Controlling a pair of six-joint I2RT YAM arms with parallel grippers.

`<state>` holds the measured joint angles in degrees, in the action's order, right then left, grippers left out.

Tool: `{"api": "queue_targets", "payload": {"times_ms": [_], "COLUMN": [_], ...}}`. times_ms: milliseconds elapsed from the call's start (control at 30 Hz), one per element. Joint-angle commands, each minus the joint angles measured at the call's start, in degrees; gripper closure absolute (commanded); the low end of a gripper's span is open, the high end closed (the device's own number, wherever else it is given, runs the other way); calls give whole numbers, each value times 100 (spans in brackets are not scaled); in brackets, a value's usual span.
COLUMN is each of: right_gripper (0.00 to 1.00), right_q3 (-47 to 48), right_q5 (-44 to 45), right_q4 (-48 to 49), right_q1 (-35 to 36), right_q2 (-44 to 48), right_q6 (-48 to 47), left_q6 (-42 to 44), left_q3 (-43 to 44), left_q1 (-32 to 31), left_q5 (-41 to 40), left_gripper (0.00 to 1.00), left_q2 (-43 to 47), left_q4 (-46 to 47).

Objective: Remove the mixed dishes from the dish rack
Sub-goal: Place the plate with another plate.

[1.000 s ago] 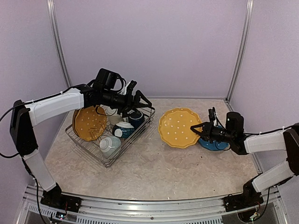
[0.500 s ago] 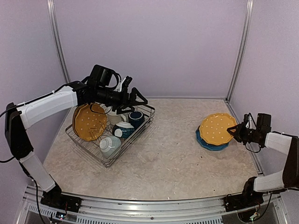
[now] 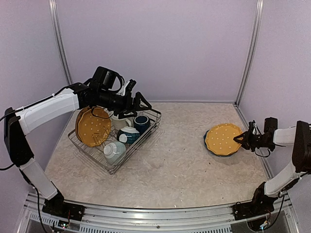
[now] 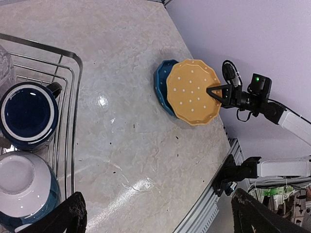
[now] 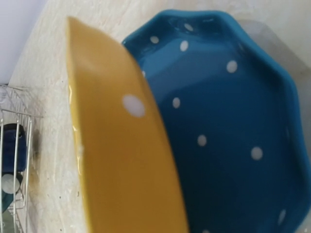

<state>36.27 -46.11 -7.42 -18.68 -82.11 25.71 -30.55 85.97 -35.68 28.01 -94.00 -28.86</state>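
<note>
The right fingers [image 3: 240, 140] are pinched shut on the rim of a yellow plate [image 3: 221, 139] at the right side of the bench [image 3: 170, 170]. This plate is mustard yellow with small white dots and a wavy edge. It hangs over a blue plate [image 4: 161, 83] that lies flat on the bench. The blue plate has white dots and the same wavy edge. The yellow plate covers most of the blue one and leans a little. It may touch the blue plate on one side, but I cannot tell for sure.

The left fingers [image 3: 140, 97] are spread wide apart and hold nothing. They hang over the far side of the dish rack [image 3: 95, 155]. The rack is a shiny wire basket with raised sides, at the left of the bench.

Inside the rack, a second yellow plate [image 3: 92, 127] with white dots stands on its edge at the left. A navy mug [image 3: 141, 123] stands upside down near the far right corner. Just beside it a teal bowl [image 3: 129, 134] lies upside down, showing its pale base. Another teal bowl [image 3: 114, 150] sits nearer the front of the rack.
</note>
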Motion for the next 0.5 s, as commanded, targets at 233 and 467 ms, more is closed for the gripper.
{"api": "queue_targets", "payload": {"times_ms": [233,467], "right_gripper": [99,81], "right_q3": [487,504], "right_q5": [-418,-223], "right_q4": [188,257], "right_q1": [-77,-82], "right_q2": [-714,-922], "right_q6": [-508,-511], "left_q6": [188,233], "left_q3": [82,13], "left_q1": [11,56], "left_q5": [-146,-294], "left_gripper": [1,1], "left_q2": [162,261], "left_q4": [-145,-223]}}
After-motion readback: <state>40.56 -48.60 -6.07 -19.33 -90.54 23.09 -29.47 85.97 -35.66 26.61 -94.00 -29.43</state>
